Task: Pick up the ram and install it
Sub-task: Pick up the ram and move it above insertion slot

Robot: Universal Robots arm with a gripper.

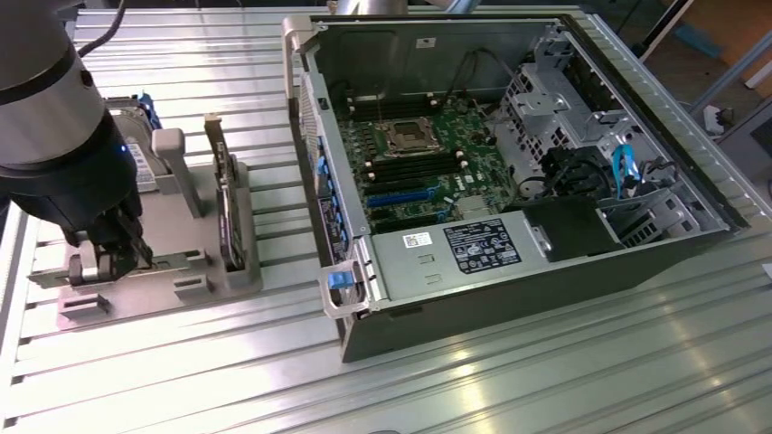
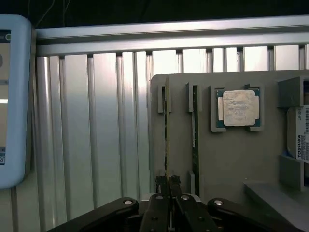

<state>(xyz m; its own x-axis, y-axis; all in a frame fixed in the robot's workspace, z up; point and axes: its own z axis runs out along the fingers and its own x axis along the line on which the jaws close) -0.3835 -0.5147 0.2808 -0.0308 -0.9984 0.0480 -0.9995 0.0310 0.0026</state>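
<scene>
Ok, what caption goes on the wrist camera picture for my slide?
Claw shut on the ram held edge-up above its gray holder.

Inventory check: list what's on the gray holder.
The ram, pinched by the fingers above it; a second stick; a processor; a hard drive; a dark card. Fingers cover the ram's end.

1. A ribbed silver aluminium table top (image 1: 507,380) of slotted profiles spans the exterior view.
2. Pale light glare (image 1: 476,348) streaks its lower centre.
3. Brownish floor (image 1: 693,68) shows at the upper right.
4. In the wrist view, darkness (image 2: 169,9) lies beyond the table's silver edge rail (image 2: 169,36).
</scene>
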